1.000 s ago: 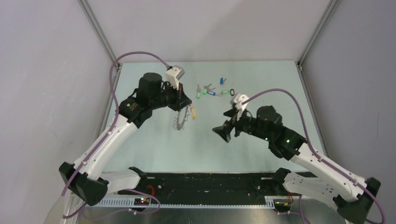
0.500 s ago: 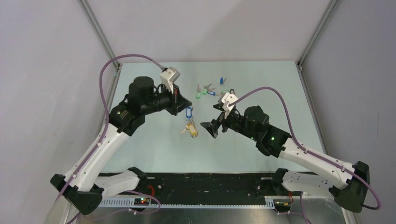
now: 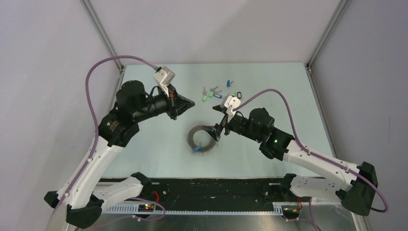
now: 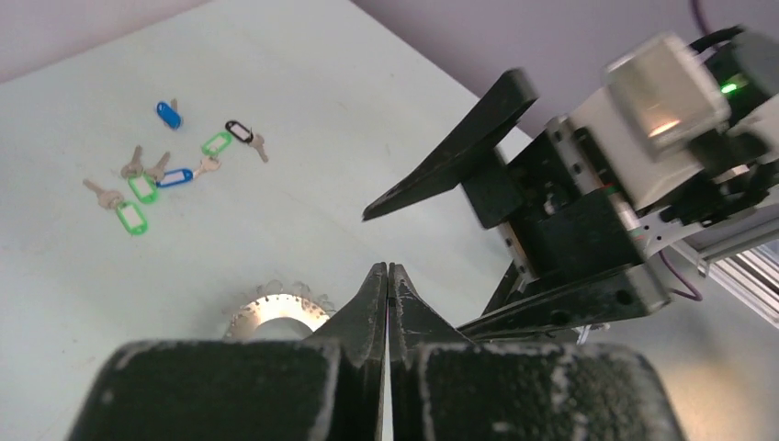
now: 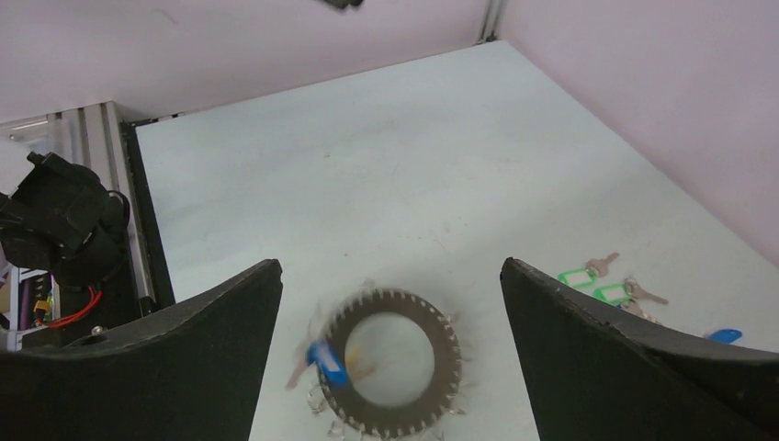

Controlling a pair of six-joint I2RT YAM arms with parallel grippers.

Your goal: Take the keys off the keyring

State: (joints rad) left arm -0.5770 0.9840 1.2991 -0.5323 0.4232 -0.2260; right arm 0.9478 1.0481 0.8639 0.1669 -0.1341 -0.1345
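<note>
The keyring, a toothed silver hoop, lies flat on the table with a blue-tagged key and a yellowish one still on it. It looks blurred in the right wrist view, with the blue tag on its left side. My right gripper is open and empty high above the table. My left gripper is shut and empty, raised behind and left of the ring; the ring shows below its fingers. Several loose tagged keys lie at the back.
The loose keys with green, blue and black tags are spread near the table's far middle and show at the right in the right wrist view. Grey walls enclose the table. A black base rail runs along the near edge.
The left gripper let go of the keyring, which dropped from the air onto the table. The left arm rose. The right gripper moved left over the ring.
</note>
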